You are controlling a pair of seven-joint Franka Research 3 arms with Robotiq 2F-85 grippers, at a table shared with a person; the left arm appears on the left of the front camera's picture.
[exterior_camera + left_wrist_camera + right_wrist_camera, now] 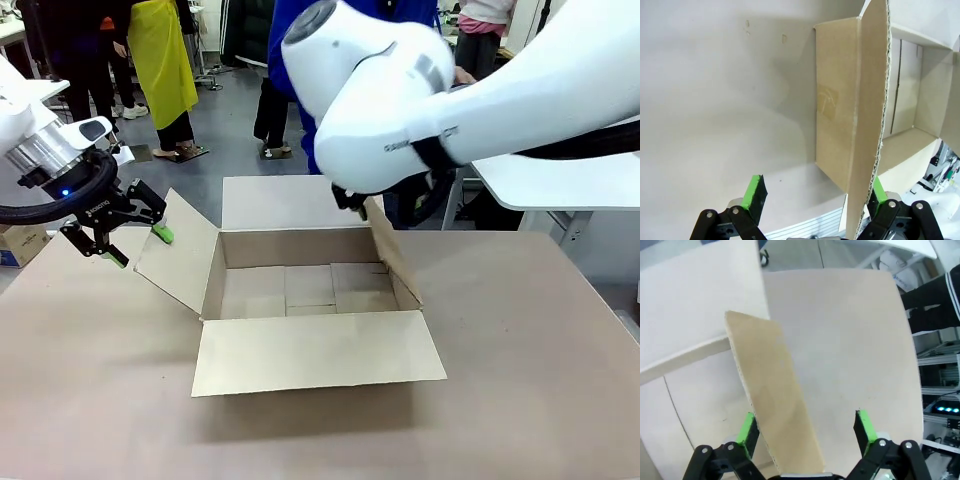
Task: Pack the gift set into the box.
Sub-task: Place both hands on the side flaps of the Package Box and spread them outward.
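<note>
The brown cardboard box (310,285) stands open in the middle of the table with all four flaps spread and only its bare bottom showing inside. My left gripper (138,238) is open beside the box's left flap (178,250). In the left wrist view that flap's edge (867,125) runs between the open left gripper (817,192), close to the right pad (879,190). The right flap (777,395) stands between the open right gripper (805,429), against the left pad (746,430). In the front view the right gripper (362,207) sits at the right flap's top, mostly hidden by the arm. The gift set is out of view.
My bulky white right arm (400,100) reaches over the box's far right corner. A person in blue (290,60) stands at the far side behind it. A small printed box (20,245) sits at the left edge. Bare tabletop (520,360) lies right of the box.
</note>
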